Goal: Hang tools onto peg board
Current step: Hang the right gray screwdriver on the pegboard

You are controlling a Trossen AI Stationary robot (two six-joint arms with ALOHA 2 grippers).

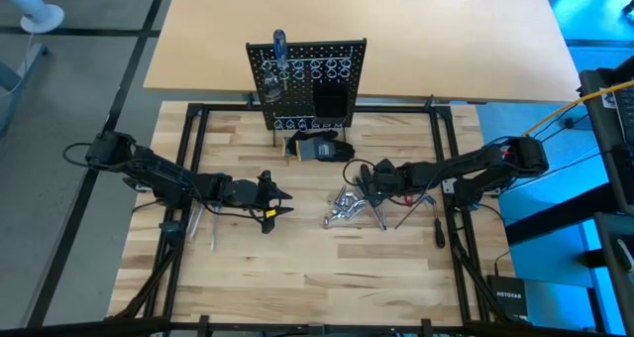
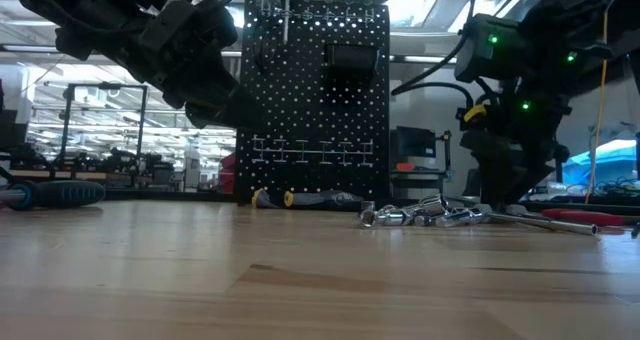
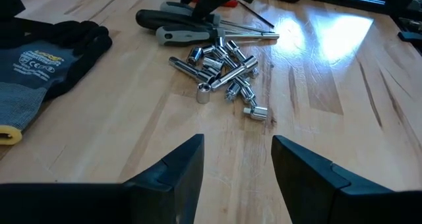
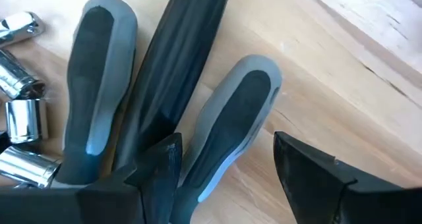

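Pale butcher-block wooden table (image 1: 297, 278) inside a black frame, tan tabletop behind it, workshop room beyond in the low view. Small upright black perforated peg board (image 1: 307, 79) stands at the far edge of the table, with a black box-shaped bin (image 1: 330, 103) on it and one blue-handled screwdriver (image 1: 279, 52) already hanging near its upper left; another tool hangs just left of it. Most of the job is left: pile of shiny silver metal sockets (image 3: 221, 69) lies mid-table, grey-and-black-handled screwdrivers (image 4: 165, 112) lie just beside it, a red-handled screwdriver (image 2: 590, 217) shows further right in the low view, and another blue-handled screwdriver (image 2: 50, 193) lies near the left arm. Dark grey-black work glove (image 1: 319, 147) sits in front of the board, not part of the job. Left hand (image 1: 275, 203) hovers low over the table left of the socket pile, fingers spread, nothing between them. Right hand (image 4: 224, 178) is down right over the grey-handled screwdrivers, fingers spread and straddling one handle, not yet clamped on it. Judging by this, the step in hand is picking up the third tool.
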